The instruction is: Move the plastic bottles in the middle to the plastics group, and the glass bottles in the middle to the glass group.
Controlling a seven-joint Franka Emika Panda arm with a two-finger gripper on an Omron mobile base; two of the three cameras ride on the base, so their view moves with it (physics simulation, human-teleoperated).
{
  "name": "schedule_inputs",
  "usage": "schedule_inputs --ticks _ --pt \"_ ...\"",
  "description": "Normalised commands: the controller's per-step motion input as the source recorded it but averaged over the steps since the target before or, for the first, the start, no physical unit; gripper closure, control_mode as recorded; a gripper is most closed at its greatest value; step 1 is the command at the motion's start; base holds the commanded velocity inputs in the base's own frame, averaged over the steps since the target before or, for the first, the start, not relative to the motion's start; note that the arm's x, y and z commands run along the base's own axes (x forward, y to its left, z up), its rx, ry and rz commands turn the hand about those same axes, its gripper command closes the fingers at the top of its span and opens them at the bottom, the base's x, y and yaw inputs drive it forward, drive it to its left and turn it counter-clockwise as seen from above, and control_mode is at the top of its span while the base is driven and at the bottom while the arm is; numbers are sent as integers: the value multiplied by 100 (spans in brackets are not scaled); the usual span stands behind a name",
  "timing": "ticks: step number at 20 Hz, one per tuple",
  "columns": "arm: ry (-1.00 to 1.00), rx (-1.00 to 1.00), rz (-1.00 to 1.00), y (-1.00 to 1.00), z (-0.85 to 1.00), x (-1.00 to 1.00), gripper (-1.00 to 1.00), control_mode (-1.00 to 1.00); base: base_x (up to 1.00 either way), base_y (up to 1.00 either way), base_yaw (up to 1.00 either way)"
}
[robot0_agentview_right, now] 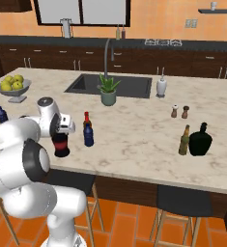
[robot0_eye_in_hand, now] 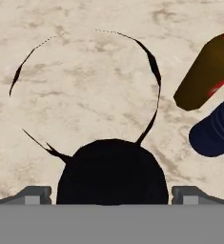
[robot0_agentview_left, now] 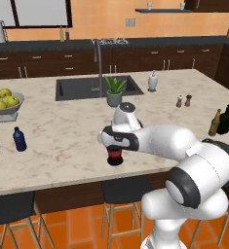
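Pincer (robot0_eye_in_hand: 111, 193) wide open, pointing down.

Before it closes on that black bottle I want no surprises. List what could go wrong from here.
1. The gripper is open over the round black bottle; its thin neck may slip or tilt if the fingers close off-centre.
2. The brown bottle and small blue bottle stand close beside it, so a sideways lift could knock them over.
3. The plastics group is well to the left on the counter: a long carry.
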Motion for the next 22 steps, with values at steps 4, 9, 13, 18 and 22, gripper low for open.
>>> schedule_inputs --ticks 4,9,13,18,22 --pt "-2 0 0 0 -7 6 -100 -100 0 0 0" --pt "-13 0 0 0 0 -4 -100 -100 0 0 0" --pt "-17 0 0 0 0 -2 -100 -100 0 0 0" --pt "-5 0 0 0 0 0 -100 -100 0 0 0" --pt "0 0 0 0 0 0 100 -100 0 0 0"
